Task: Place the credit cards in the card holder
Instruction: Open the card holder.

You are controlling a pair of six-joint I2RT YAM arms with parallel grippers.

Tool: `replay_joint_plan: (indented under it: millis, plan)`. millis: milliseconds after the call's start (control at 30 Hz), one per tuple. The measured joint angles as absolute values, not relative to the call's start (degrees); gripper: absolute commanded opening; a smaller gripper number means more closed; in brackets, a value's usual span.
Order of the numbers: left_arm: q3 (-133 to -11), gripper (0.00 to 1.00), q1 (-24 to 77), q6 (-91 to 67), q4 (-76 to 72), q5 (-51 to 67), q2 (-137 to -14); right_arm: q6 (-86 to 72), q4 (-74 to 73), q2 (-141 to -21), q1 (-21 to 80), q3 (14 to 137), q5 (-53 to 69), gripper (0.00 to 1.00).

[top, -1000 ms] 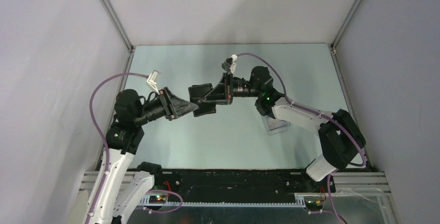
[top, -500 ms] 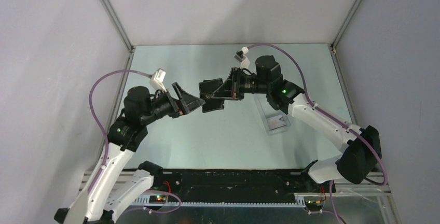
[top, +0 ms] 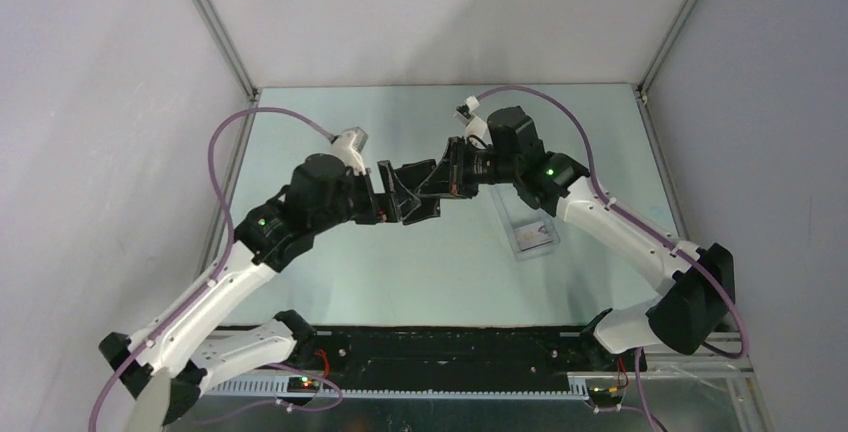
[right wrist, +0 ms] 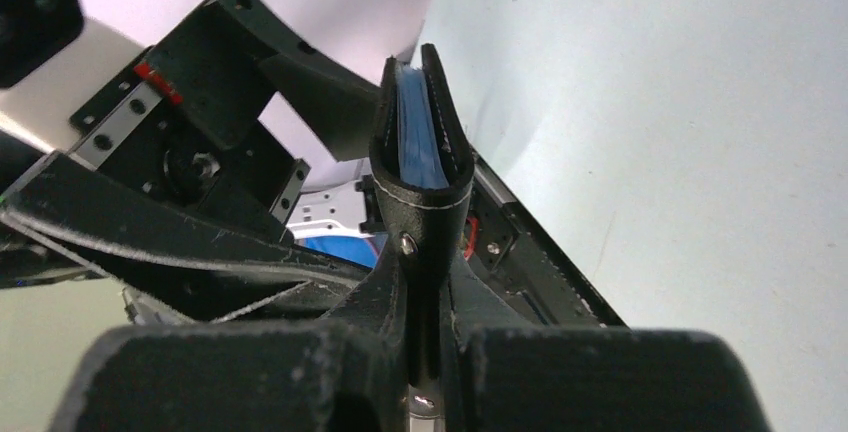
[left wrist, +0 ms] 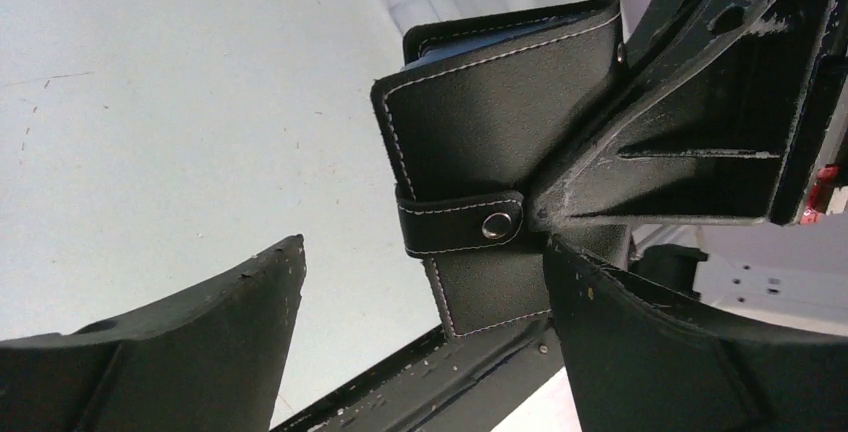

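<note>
Above mid-table | right hand (right wrist: 425, 252) clenched on one edge of holder (left wrist: 490, 142), keeping it aloft, snapped shut, tab turned toward left hand | left hand (left wrist: 425, 262) released, jaws wide, facing the tab, probably to unsnap it | blue cards visible inside
</note>
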State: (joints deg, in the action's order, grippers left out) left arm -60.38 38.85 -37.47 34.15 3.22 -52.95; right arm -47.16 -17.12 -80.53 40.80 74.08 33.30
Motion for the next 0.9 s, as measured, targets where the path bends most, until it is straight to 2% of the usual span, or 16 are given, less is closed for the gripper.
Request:
replay_joint_plan:
  millis: [167, 233, 300, 433, 533, 600, 767, 900]
  plan:
    - [-61.78, 0.74, 42.98, -37.17, 35.35, -3.07, -56.51, -46.00, -19.92, -81.43, 40.51, 74.17, 31.86, 0.00]
    - [-62.02, 0.61, 43.86, -37.34, 35.75, -5.45, -56.99, -45.76, -20.27, -81.82, 40.47, 74.17, 31.66, 0.00]
    - [-62.04, 0.52, 44.21, -37.65, 36.60, -8.08, -56.99, -45.50, -20.53, -82.19, 40.47, 74.19, 31.62, 0.00]
    - [-62.04, 0.43, 44.23, -37.80, 38.63, -14.72, -57.19, -45.36, -21.26, -82.30, 40.42, 74.76, 31.79, 0.00]
    - [-61.98, 0.42, 43.92, -38.57, 40.73, -19.99, -58.17, -45.36, -22.02, -82.35, 40.66, 75.88, 32.97, 0.00]
    - [-61.60, 0.45, 43.35, -39.05, 41.58, -21.98, -58.76, -45.30, -22.35, -82.35, 40.71, 76.51, 33.47, 0.00]
    - [-60.97, 0.66, 41.52, -38.98, 43.55, -21.80, -59.27, -44.71, -23.46, -82.50, 40.80, 77.54, 33.63, 0.00]
    - [-60.97, 0.77, 39.99, -38.96, 43.64, -15.92, -58.57, -43.35, -25.34, -82.87, 40.62, 77.58, 33.04, 0.00]
